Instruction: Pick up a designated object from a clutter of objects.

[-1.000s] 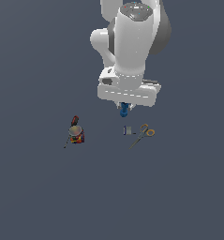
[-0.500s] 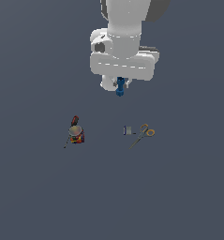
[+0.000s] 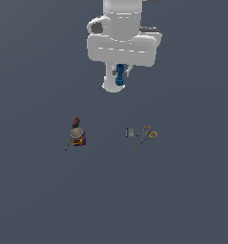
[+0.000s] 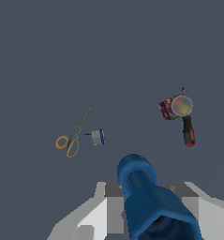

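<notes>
The small solid-blue spool-shaped piece (image 3: 119, 75), a short cylinder with wider ends, hangs well above the grey floor, pinched between the fingers of the white arm's gripper (image 3: 119, 76). In the wrist view the same blue piece (image 4: 144, 192) fills the foreground, with the pale grey fingers (image 4: 106, 206) pressed against its sides, so the pincer is closed on it and carries its whole weight.

It looks rigid and light, a smooth matte solid with no give. The narrow waist between the flared ends is the natural place to hold: the wider ends act as stops, so it should not slide out lengthwise. The risk is rotation, since a round shaft can roll between flat pads. The grip appears to sit on the shaft, though the fingers hide the exact contact line.

Below, the rest lies untouched on the floor. The red multicoloured can (image 3: 77, 137) stands with a thin stick beside it and a dark red-tipped handle (image 4: 188, 131) near it. Well apart, toward the exterior view's right, lie the orange-handled scissors (image 3: 146, 136), thin metal blades shut, and just beside them the small grey block with a blue edge (image 3: 130, 132), not quite touching.
</notes>
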